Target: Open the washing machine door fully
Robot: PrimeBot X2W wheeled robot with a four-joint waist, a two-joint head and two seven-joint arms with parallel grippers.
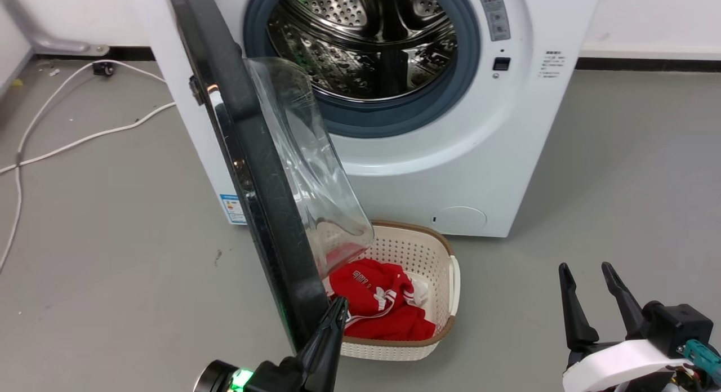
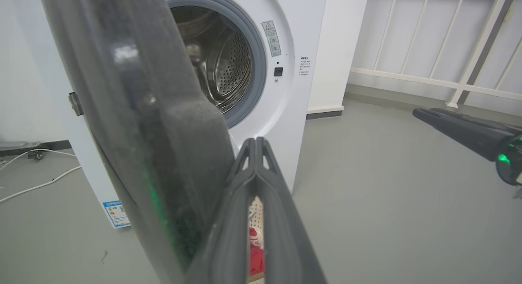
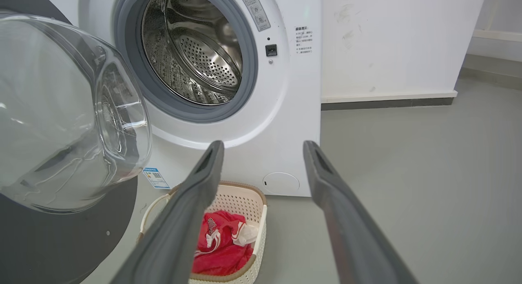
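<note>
- Door (image 1: 248, 155) stands about half open, hinged at 9 o'clock of the machine (image 1: 479, 155).
- Left gripper (image 1: 337, 314): fingers pressed together, tip at the door's inner rim, 6 o'clock. I judge it is placed to push.
- Right gripper (image 1: 586, 271): fingers spread, holding nothing, kept well apart.

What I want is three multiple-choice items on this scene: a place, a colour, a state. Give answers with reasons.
1. Where is the laundry basket? A) on the floor before the washing machine B) on top of it C) inside it
2. The garment in the basket is: A) blue B) red C) green
3. The washing machine door is: A) shut B) swung open C) lying flat
Answers: 1 A, it stands at the machine's foot; 2 B, red cloth lies inside; 3 B, the drum is uncovered.
</note>
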